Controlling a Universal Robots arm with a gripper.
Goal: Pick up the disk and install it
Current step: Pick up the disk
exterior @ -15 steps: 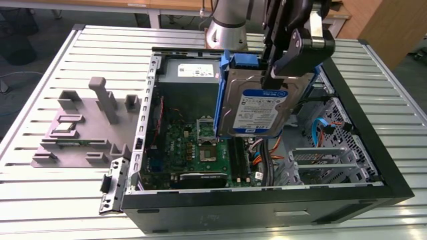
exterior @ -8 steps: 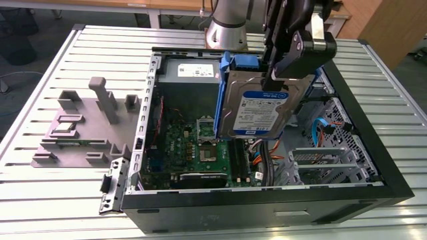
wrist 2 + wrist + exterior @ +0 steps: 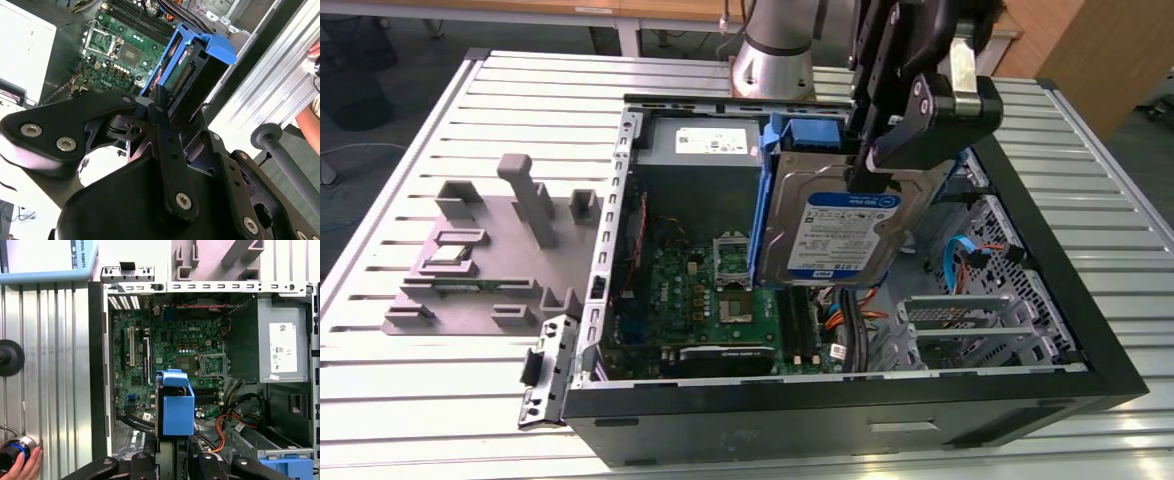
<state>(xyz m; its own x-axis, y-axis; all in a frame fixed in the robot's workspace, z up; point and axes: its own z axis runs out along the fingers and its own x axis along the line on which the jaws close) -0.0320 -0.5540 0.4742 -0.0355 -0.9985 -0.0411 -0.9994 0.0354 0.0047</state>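
Observation:
The disk [image 3: 834, 235], a silver drive with a white-and-blue label in a blue carrier bracket, hangs upright over the open computer case [image 3: 1067, 300], above the motherboard [image 3: 720, 300]. My gripper [image 3: 874, 165] is shut on its upper edge from above. In the second wrist view the disk [image 3: 197, 70] sticks out beyond the gripper [image 3: 182, 107], its black fingers [image 3: 161, 102] pressed against its sides. In the first wrist view the disk [image 3: 177, 407] appears end-on, held by the gripper [image 3: 172, 455] over the motherboard [image 3: 170, 355].
A grey power supply [image 3: 707, 145] fills the case's far corner and a metal drive cage [image 3: 961, 320] sits on the exterior view's right. A grey fixture [image 3: 494, 250] stands on the slatted table beside the case. A person's hand [image 3: 22, 467] rests on a knob.

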